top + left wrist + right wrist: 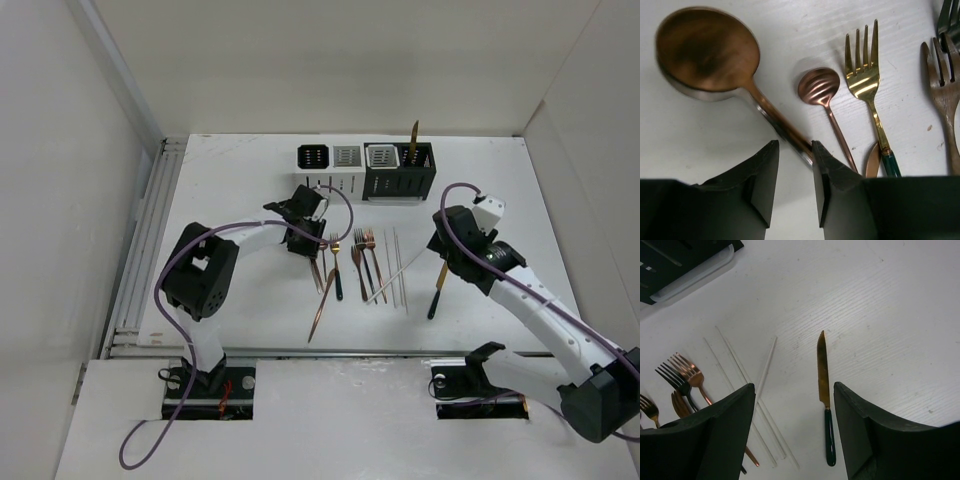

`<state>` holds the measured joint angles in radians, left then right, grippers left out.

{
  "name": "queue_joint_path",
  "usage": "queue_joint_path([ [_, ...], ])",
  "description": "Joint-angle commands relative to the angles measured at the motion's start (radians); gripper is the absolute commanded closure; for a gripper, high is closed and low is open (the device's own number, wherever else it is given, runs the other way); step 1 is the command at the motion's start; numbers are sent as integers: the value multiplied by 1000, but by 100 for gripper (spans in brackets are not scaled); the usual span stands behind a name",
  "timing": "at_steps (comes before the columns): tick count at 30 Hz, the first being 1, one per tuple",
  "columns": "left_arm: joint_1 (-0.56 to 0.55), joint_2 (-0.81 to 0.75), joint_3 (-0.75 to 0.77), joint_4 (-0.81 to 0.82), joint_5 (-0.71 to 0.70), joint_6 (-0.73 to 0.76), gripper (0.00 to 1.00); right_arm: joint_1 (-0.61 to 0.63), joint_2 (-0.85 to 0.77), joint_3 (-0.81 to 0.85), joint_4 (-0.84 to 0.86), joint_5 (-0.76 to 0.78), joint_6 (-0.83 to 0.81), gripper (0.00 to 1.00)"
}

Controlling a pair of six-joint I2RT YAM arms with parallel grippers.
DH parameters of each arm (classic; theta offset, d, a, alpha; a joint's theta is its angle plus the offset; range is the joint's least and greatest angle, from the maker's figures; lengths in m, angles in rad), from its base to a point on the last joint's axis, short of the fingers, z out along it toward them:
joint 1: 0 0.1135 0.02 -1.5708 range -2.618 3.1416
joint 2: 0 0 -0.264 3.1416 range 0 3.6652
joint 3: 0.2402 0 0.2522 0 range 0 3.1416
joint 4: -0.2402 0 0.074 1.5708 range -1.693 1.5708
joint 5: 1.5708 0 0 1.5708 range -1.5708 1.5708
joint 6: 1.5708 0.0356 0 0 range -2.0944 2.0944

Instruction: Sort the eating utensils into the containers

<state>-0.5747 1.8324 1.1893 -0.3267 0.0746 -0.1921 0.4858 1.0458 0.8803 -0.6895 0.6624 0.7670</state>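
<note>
Two hands, neither clamped: left hand narrowly parted with the big copper spoon handle running into its gap at lower centre, right hand wide and empty over the knife; stiff, light, slick metal lying flat on the bench, so I'd pinch mid-handle.

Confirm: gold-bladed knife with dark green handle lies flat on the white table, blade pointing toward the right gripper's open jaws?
No. The gold-bladed knife with dark green handle lies flat on the white table, but its blade points away from the right gripper; the handle end is nearest the open jaws. Right wrist view shows it.
</note>
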Motion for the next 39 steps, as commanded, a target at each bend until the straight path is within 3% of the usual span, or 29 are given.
queue_joint_path([
  [1,5,27,1,-23,-7,-6,72,8,-41,14,-21,45,-8,31],
  [10,29,-7,-30,-41,21,3,87,8,-73,5,-21,55,-8,31],
  [13,38,-31,-20,-67,21,13,87,8,-63,5,-12,55,-26,31],
  [16,38,-100,-49,-67,21,52,78,8,-53,16,-2,45,-49,31],
  [20,38,-182,-106,-22,-7,83,74,8,-53,16,7,45,-69,31],
  [39,38,-56,-88,20,11,85,77,-1,-72,25,7,45,-89,30],
])
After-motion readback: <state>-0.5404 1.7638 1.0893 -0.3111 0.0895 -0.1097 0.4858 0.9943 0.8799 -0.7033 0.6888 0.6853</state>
